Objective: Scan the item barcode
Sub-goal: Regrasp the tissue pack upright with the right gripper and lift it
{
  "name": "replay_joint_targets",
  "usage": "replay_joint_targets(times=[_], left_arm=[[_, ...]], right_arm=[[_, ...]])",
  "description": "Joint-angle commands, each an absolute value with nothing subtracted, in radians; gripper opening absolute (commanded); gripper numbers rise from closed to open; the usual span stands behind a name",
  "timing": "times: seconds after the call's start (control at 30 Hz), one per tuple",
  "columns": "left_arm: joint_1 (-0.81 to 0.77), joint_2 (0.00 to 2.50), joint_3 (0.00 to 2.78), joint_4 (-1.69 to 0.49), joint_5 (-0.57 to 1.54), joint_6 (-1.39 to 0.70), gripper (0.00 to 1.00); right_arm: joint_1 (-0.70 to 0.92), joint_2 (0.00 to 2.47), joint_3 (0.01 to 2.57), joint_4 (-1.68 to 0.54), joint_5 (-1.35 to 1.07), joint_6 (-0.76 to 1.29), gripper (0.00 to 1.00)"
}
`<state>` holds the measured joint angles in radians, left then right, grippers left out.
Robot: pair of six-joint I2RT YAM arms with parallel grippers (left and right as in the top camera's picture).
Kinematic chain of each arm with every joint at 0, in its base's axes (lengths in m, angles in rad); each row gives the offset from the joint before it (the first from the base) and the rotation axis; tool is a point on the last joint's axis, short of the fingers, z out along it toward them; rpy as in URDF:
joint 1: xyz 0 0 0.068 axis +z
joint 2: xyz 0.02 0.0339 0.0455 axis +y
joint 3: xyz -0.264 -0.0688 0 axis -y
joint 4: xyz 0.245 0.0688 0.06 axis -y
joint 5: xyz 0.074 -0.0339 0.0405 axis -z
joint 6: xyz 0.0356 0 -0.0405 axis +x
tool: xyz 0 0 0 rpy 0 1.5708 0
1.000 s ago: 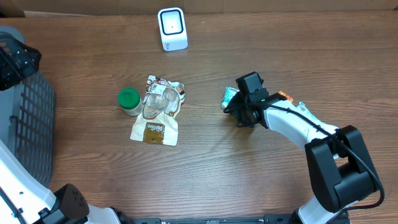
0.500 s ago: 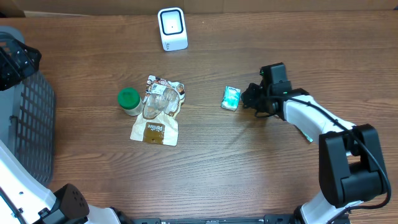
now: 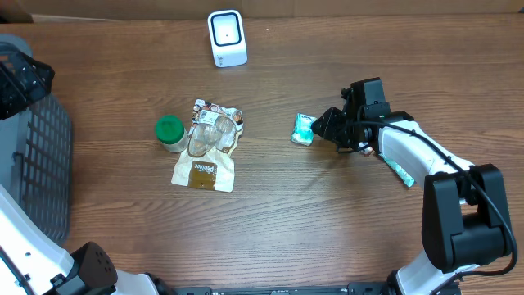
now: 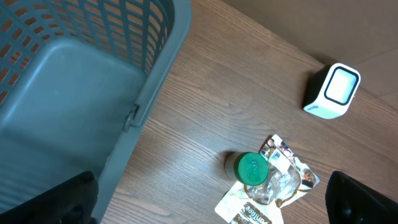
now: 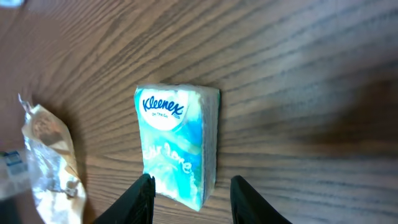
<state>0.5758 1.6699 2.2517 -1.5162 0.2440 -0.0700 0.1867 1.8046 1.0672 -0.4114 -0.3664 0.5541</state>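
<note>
Tissue pack (image 5: pixel 177 146) is lying on surface (image 3: pixel 270 229) center-right; right end effector (image 3: pixel 326 125) is hovering beside it, part-open, holding nothing; left end effector (image 4: pixel 211 202) is gaping wide; scanner (image 3: pixel 227 38) at top, scan not yet done

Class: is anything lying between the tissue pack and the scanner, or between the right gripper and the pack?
Nothing visible. The pack lies just ahead of the right gripper, and only bare table runs from it to the scanner. The bag and jar lie off that line.
</note>
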Motion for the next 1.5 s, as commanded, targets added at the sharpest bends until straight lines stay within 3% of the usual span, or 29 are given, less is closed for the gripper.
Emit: replay_joint_targets(times=[0.0,0.5,0.67,1.33,1.4,1.47], left_arm=[[0.576,1.662,2.266,-1.515,0.252,-0.047,1.0],[0.576,1.662,2.267,-1.515,0.252,-0.047,1.0],[0.576,1.662,2.266,-1.515,0.252,-0.047,1.0],[0.576,1.662,2.267,-1.515,0.252,-0.047,1.0],[0.576,1.662,2.267,-1.515,0.252,-0.047,0.99],[0.576,1.662,2.267,-1.515,0.252,-0.047,0.99]], right_arm=[[0.207,1.797,1.077,-0.406,-0.345,0.723,0.37],[0.282,1.797,1.048,-0.403,-0.225,0.896,0.36],[0.282,1.798,1.048,-0.394,-0.207,0.901,0.3],[0.319,1.927,1.048,-0.345,-0.202,0.943,0.31],[0.319,1.927,1.048,-0.345,-0.202,0.942,0.3],[0.32,1.927,1.048,-0.345,-0.21,0.934,0.2]])
